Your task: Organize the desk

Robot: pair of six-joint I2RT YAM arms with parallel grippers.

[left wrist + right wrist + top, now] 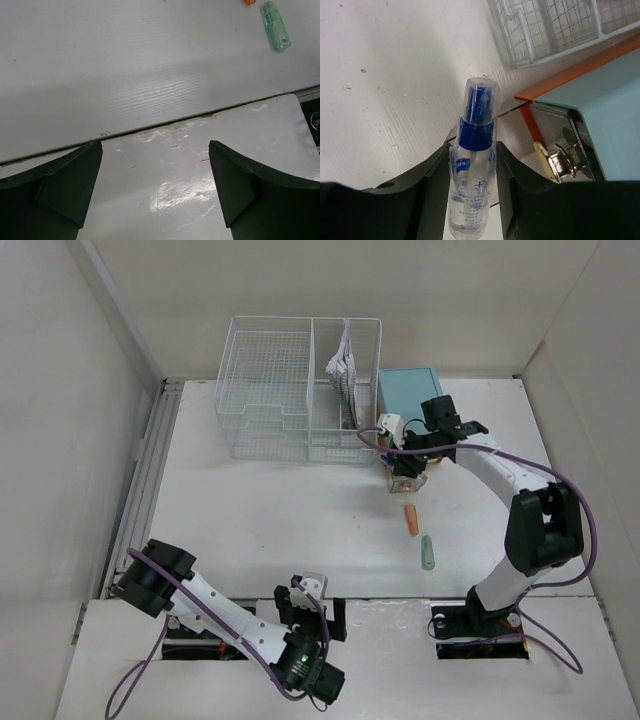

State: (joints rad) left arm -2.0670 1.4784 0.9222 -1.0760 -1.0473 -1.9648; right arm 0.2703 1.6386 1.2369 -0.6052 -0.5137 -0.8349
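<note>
The white desk point(280, 510) holds an orange marker point(410, 520) and a green marker point(428, 552) at the right middle. My right gripper point(405, 468) is shut on a small clear spray bottle with a blue nozzle point(474, 150), in front of the teal drawer box point(408, 392). The box's brass knob point(555, 161) is just right of my fingers. My left gripper point(310, 602) is open and empty, low over the glossy white board at the near edge point(165, 190). The green marker point(275, 26) shows far ahead of it.
A white wire-mesh basket point(270, 390) with two compartments stands at the back, a striped cloth upright in its right part; its corner shows in the right wrist view point(540, 30). A grooved metal rail point(140, 490) runs along the desk's left edge. An orange edge point(560, 75) lines the teal box.
</note>
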